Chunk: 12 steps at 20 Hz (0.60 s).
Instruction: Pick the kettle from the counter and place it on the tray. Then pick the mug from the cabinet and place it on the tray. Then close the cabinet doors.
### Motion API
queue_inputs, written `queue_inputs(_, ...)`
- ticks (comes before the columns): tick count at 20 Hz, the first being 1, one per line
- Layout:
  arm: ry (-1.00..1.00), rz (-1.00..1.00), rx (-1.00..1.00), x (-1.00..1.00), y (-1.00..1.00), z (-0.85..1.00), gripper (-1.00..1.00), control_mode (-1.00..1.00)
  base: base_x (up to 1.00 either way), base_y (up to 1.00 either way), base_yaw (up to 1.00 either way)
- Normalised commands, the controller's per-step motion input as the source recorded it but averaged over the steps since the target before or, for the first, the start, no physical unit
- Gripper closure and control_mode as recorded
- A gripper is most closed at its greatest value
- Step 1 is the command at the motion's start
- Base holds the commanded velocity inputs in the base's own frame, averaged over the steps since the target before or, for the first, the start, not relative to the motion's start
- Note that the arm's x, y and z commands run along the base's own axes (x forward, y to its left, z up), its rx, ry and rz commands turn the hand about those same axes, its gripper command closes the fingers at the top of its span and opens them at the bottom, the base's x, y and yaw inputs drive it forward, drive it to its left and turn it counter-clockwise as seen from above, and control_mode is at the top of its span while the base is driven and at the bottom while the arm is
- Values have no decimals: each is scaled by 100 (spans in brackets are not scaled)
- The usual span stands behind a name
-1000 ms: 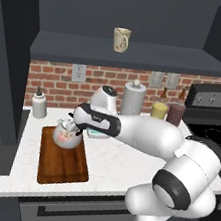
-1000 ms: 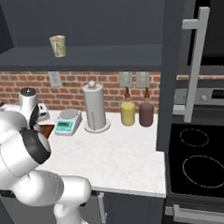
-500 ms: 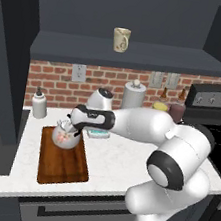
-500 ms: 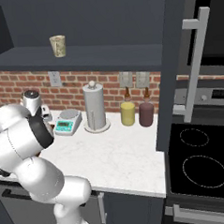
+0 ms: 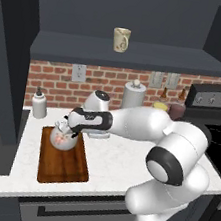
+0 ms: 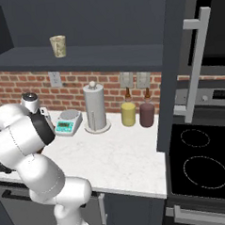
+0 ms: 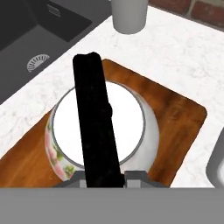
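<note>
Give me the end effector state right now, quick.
End effector: closed on the kettle's black handle, kettle over the tray.

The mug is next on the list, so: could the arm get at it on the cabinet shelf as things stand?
Probably, once it lets go: the mug stands alone on the open shelf, but the pincer is shut on the kettle.

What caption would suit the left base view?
Gripper holds the kettle by its handle over the tray; mug waits above.
</note>
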Motion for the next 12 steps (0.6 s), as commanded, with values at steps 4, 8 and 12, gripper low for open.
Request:
queue_inputs(4,0,0,0,0,0,-4,-100,-100,0,0,0)
queue_inputs(8,0,0,0,-3,0,-1,-100,-100,0,0,0)
queue_inputs(12,-5,0,0,-40,0,2,-100,-100,0,0,0)
